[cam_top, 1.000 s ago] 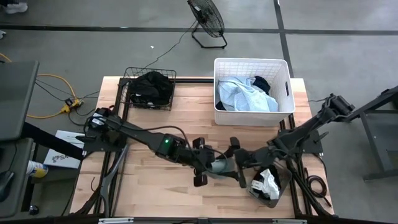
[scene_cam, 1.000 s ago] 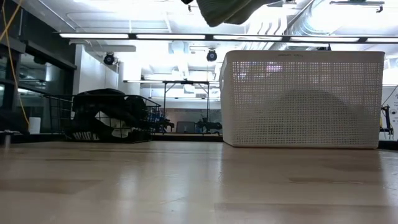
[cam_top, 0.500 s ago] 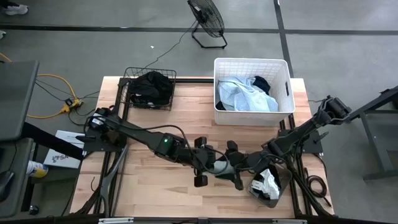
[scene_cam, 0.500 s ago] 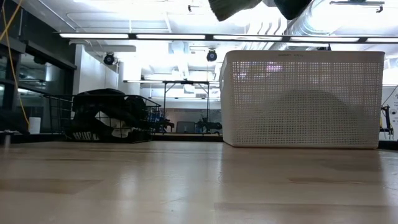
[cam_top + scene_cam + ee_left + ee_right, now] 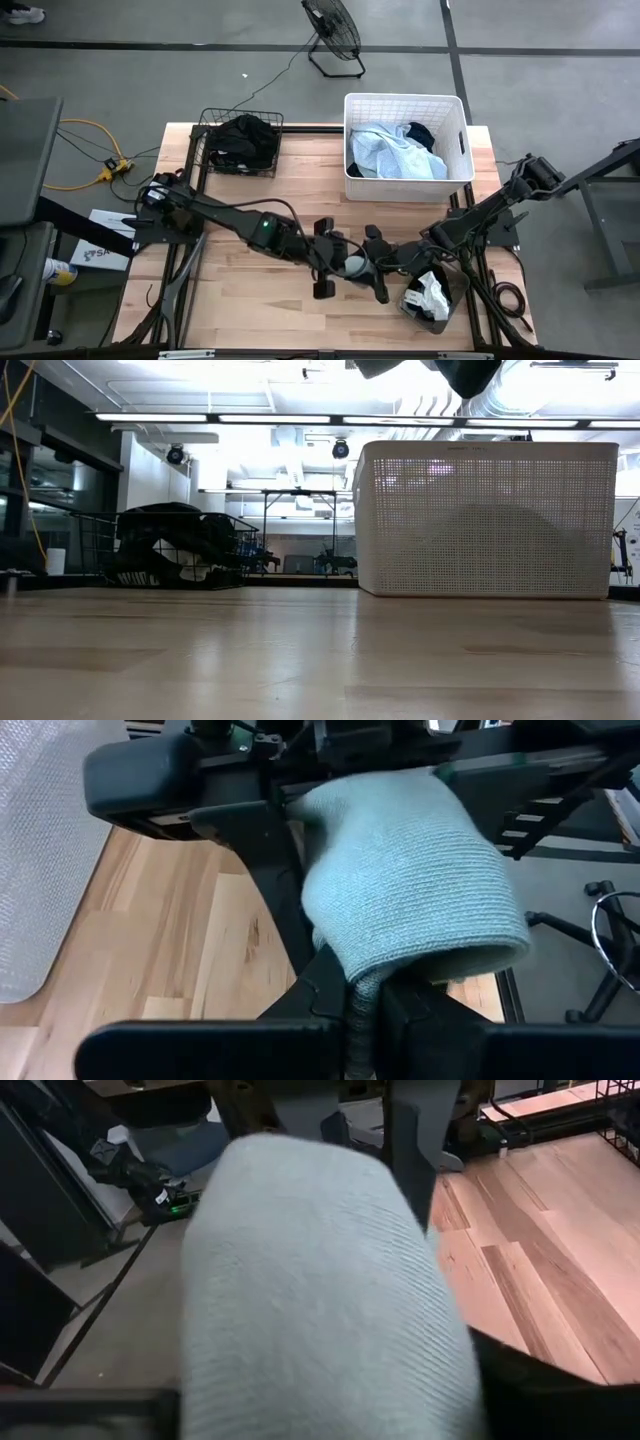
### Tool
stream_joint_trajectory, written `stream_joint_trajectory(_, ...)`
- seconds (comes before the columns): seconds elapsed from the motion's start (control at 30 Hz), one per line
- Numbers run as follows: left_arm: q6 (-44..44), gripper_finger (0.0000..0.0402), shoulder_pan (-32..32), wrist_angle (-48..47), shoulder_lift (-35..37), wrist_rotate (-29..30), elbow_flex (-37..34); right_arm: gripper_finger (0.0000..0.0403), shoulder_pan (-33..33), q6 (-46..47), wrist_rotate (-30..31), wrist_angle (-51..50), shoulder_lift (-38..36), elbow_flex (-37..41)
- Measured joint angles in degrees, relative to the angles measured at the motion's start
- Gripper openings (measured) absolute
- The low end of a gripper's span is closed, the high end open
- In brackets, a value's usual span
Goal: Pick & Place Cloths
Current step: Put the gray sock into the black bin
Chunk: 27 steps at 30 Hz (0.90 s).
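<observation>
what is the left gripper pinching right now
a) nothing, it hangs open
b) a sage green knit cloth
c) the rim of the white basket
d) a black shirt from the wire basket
b: the left wrist view shows the left gripper shut on the sage green knit cloth, held between the two arms above the table.

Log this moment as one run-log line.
left gripper: shut on sage green sock | right gripper: closing around same sock | handover above table

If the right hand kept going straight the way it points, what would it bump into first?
The sage green cloth, already between its fingers. Just behind that waits the left hand, shut on the same cloth; the right hand faces it, though their spacing is hard to judge.
</observation>
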State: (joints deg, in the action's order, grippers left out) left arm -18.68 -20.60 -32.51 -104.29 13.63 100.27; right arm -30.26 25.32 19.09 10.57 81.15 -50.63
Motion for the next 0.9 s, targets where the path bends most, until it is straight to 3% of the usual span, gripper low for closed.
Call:
stream_joint_trajectory(0.23, 0.0, 0.0009, 0.0, 0.0, 0.0, -0.3, 0.0, 0.0037, 0.0, 0.2, -1.1, -0.1, 0.0, 0.0)
stream_joint_trajectory(0.27, 0.0, 0.0012, 0.0, 0.0, 0.0, -0.3, 0.0, 0.0029, 0.0, 0.2, -1.1, -0.1, 0.0, 0.0)
stream_joint_trajectory(0.4, 0.4, 0.0048, 0.0, -0.1, 0.0, -0.1, 0.0, 0.0029, 0.0, 3.2, -1.2, -0.3, 0.0, 0.0)
stream_joint_trajectory(0.63, 2.4, 0.0146, 0.0, -0.2, 0.0, 0.7, 0.0, 0.0029, 0.2, 6.8, -2.2, -2.2, -0.1, 0.0)
stream_joint_trajectory(0.9, 2.4, 0.0259, 0.0, -5.2, 4.6, 1.7, 0.0, 0.0029, 0.3, 16.9, -5.3, -12.5, -3.6, 0.0)
